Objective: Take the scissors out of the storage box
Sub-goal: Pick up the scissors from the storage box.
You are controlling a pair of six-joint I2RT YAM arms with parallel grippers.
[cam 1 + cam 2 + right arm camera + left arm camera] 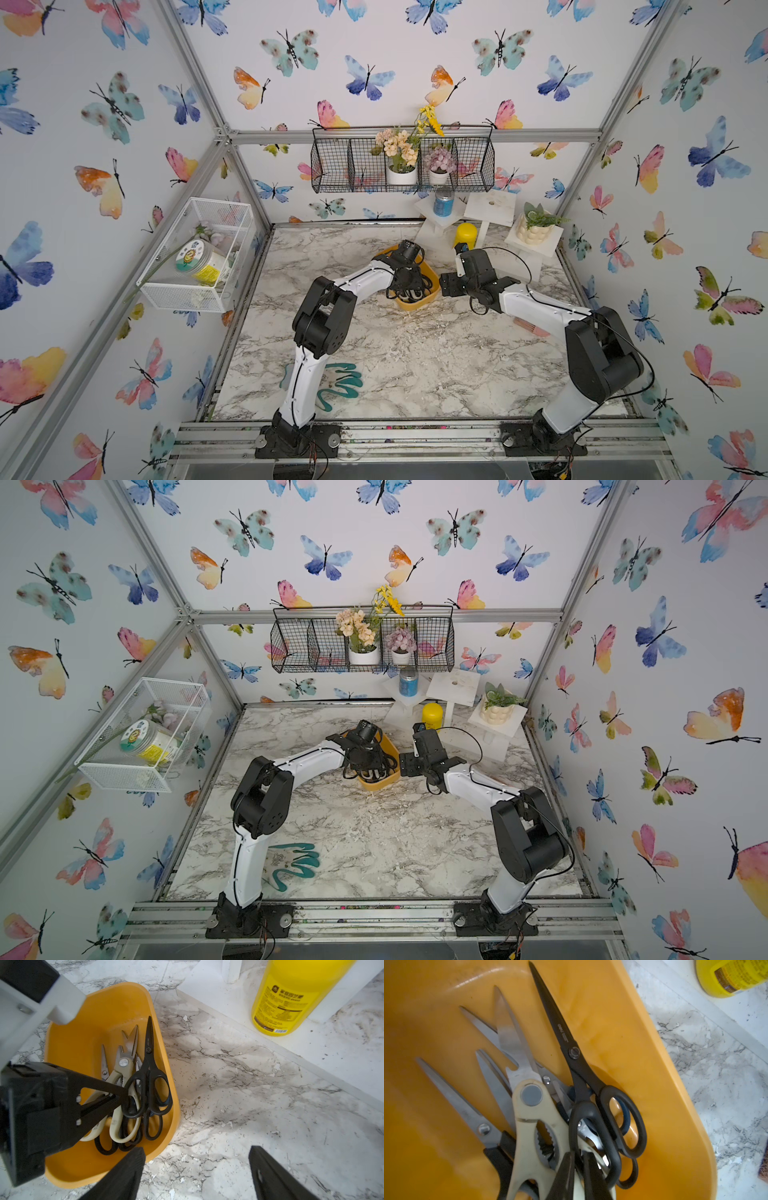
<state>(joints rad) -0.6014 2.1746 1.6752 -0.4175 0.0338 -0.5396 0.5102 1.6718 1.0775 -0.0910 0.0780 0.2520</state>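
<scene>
Just right of the storage box (83, 1043), the right tool (196, 1148) hangs released over the bench (249, 1095). Inside the box, the left tool (124, 1097) clenches the black scissors (148, 1059) by a handle loop atop the scissors pile (122, 1064); yellow bottle (291, 997) beyond.

Yellow bottle (291, 997), blue can (442, 203), potted flowers (401, 160)

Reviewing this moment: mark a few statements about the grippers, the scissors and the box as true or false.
1. The left gripper is shut on a handle loop of the black scissors. True.
2. The cream-handled shears lie in the storage box. True.
3. The right gripper holds the cream-handled shears. False: it is open and empty, over the table beside the storage box.
4. The yellow bottle stands in the storage box. False: the yellow bottle stands outside it.
</scene>
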